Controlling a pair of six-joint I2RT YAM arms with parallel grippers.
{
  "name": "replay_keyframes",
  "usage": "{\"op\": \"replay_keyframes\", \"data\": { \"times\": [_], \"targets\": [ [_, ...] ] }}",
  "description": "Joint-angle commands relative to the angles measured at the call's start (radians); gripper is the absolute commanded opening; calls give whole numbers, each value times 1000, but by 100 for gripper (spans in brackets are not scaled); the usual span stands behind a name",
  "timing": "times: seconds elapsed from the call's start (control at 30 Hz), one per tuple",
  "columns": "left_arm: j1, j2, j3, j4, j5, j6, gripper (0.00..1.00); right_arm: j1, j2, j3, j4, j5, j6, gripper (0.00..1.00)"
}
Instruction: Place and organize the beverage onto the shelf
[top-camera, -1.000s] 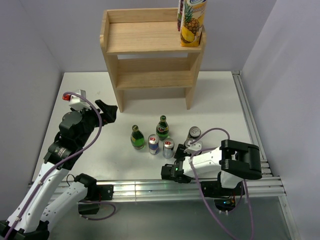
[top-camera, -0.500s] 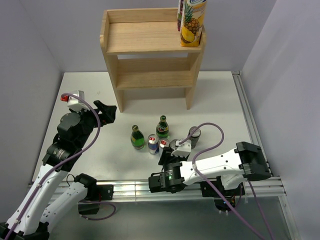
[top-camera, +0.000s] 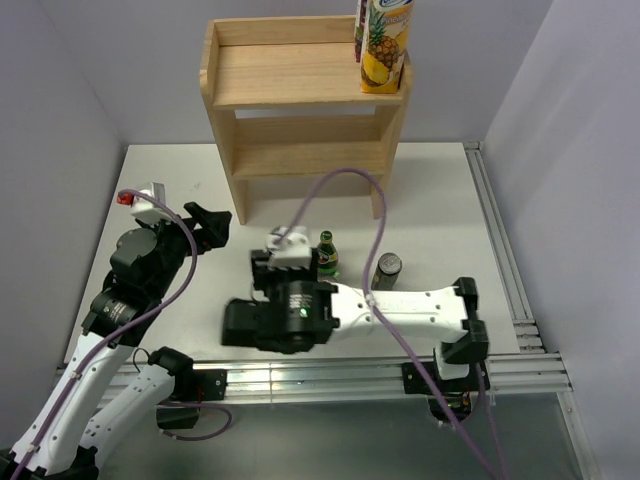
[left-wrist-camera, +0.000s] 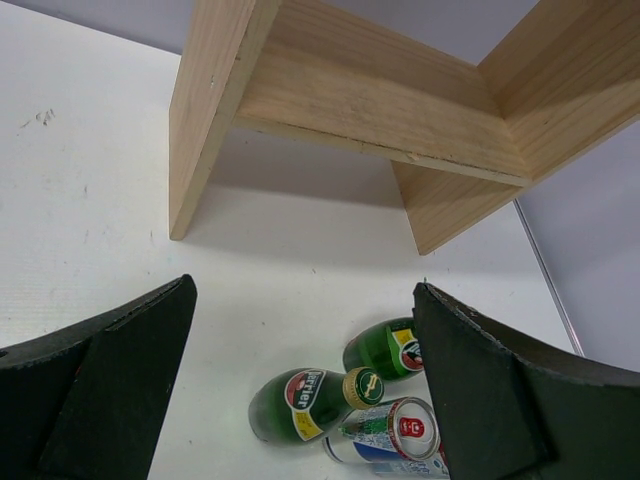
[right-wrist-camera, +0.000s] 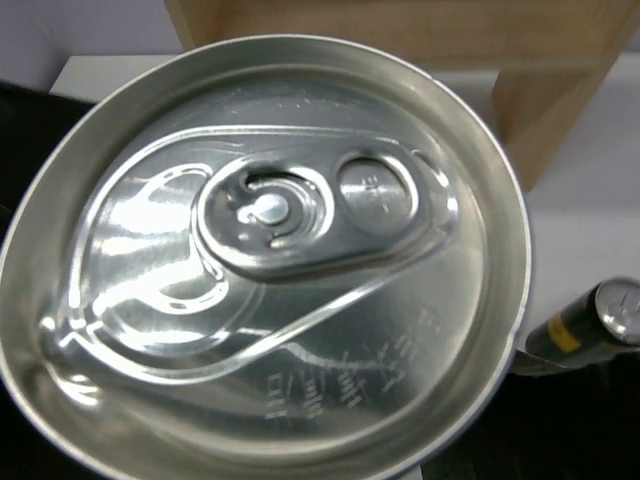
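One can (right-wrist-camera: 265, 260) is clamped in the right gripper (top-camera: 278, 265) mid-frame; next it likely needs lifting onto the shelf (top-camera: 300, 75) above, while the left gripper (top-camera: 215, 222) gapes empty.

Left hand (top-camera: 213, 222) spread wide, right hand (top-camera: 272, 268) clamped

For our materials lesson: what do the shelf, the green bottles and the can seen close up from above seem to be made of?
Shelf: pale unpainted wood with a matt finish; grain lines show.
Green bottles: probably glass, glossy and translucent, with gold caps that are likely metal.
Can: bare silvery metal, likely aluminium; the stamped lid with its pull tab is shiny.
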Motion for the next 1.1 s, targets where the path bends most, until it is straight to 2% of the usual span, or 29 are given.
{"op": "replay_keyframes", "data": {
  "times": [0.0, 0.07, 0.13, 0.2, 0.23, 0.27, 0.3, 0.33, 0.37, 0.5, 0.53, 0.63, 0.73, 0.9, 0.97, 1.07],
  "targets": [
    [-4, -11, 5, 23, -1, 9, 96, -45, 144, 331, -104, 378, -488, 0],
    [-4, -12, 5, 23, -7, 10, 97, -86, 218, 439, -104, 384, -641, 0],
    [-4, -17, 4, 23, -6, 10, 96, -116, 232, 537, -99, 390, -703, 0],
    [-4, -17, 1, 26, -3, 7, 97, -177, 234, 632, -56, 242, -855, 0],
    [-4, -17, 0, 26, 0, 7, 97, -203, 202, 587, 128, 162, -936, 0],
    [-4, -13, 4, 26, -1, 7, 97, -228, 88, 505, 275, 76, -1152, 0],
    [-4, -9, 5, 21, -3, 7, 97, -267, 12, 285, 432, -99, -1242, 0],
    [-2, -8, 7, 21, -3, 7, 97, -283, -68, 172, 733, -169, -1325, 0],
    [-4, -8, 8, 18, -4, 7, 96, -295, -181, 101, 811, -218, -1396, 0],
    [-4, -19, -1, 24, -12, 7, 97, -353, -200, 149, 827, -378, -1435, 0],
    [-4, -19, 0, 26, -13, 7, 97, -378, -206, 137, 911, -404, -1458, 0],
    [-4, -6, 5, 17, -18, 7, 96, -413, -199, 166, 981, -464, -1481, 0],
    [-4, -5, 5, 18, -20, 9, 97, -452, -119, 306, 982, -501, -1487, 0],
    [-4, -5, 5, 17, -24, 10, 97, -511, 77, 668, 944, -556, -1507, 0],
    [-4, -5, 4, 18, -18, 10, 96, -542, 139, 721, 973, -591, -1518, 0],
    [-2, -8, 2, 17, -21, 12, 97, -570, 143, 662, 1065, -639, -1507, 0]
  ]
}}
